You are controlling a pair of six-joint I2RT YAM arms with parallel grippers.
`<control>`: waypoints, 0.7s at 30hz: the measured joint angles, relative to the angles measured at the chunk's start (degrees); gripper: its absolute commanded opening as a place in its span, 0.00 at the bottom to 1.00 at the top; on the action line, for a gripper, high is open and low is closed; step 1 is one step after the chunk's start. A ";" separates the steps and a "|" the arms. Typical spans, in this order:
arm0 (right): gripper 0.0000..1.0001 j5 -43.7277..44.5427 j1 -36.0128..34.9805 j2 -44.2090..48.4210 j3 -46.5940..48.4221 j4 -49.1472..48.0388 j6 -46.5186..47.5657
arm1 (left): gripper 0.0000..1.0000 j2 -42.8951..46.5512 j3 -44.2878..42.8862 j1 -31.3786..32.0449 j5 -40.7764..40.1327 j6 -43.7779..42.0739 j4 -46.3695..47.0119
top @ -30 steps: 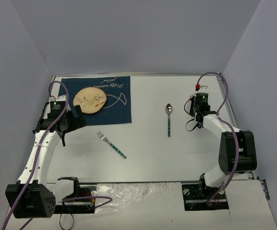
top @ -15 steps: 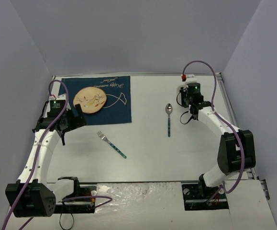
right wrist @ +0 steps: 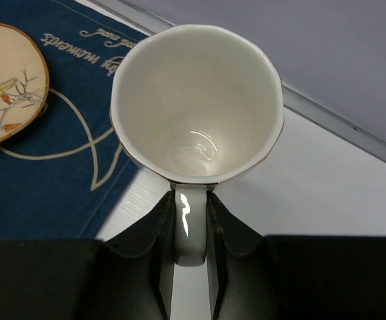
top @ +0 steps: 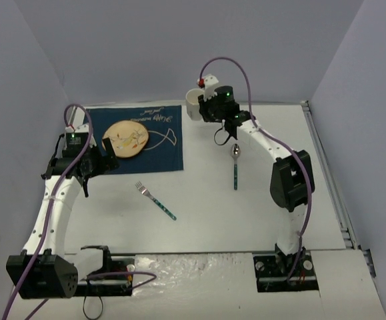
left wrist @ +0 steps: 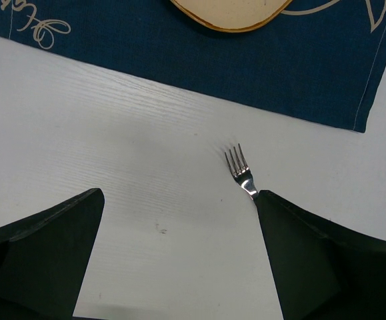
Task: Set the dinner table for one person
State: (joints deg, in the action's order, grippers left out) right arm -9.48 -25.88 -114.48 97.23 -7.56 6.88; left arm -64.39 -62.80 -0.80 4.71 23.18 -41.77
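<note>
Dinner table [top: 206,227]: white rectangular top with a thin metal edge. It fills the floor of the walled workspace, and both arm bases are bolted at its near edge.

Blue fish-print mat [top: 163,157]: lies flat at the far left of the table, with pale script along its far edge.

Plate [top: 126,139]: a round tan disc with a small painted motif. It sits on the left half of the mat.

Cup [right wrist: 196,100]: white and empty, with its mouth turned toward the right wrist camera. It hangs over the mat's far right corner, and in the top view it shows against the foot of the back wall.

Right gripper [right wrist: 190,208]: nearly closed, with both fingers pinching the cup's handle.

Left gripper [left wrist: 179,200]: fingers spread fully apart with nothing between them. It hovers over bare table just near of the mat's near edge.

Spoon [top: 235,167]: lies on the table right of the mat and well apart from it. Its bowl is toward the far side and its teal handle toward the near side.

Fork [top: 156,200]: lies on the table near of the mat, with its tines pointing far-left and its teal handle trailing near-right. In the left wrist view the tines show just beside the right-hand finger, which hides the handle.
</note>
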 measured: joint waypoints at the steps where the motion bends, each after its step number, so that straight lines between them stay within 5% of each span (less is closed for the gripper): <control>1: 0.00 -0.58 -0.53 -2.04 2.33 0.30 0.26 | 0.97 -0.01 -0.19 0.00 0.00 0.00 -0.15; 9: 0.00 -4.24 -3.59 -14.42 15.05 1.08 1.76 | 0.97 0.27 -0.33 0.00 0.20 0.02 -0.44; 21: 0.00 -5.06 -4.89 -21.57 18.08 -3.43 2.24 | 0.97 2.00 1.18 1.19 0.55 1.26 -0.42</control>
State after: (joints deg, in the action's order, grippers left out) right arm -14.54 -30.77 -136.05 115.32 -11.00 9.12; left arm -62.39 -61.62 0.39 5.26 24.44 -42.20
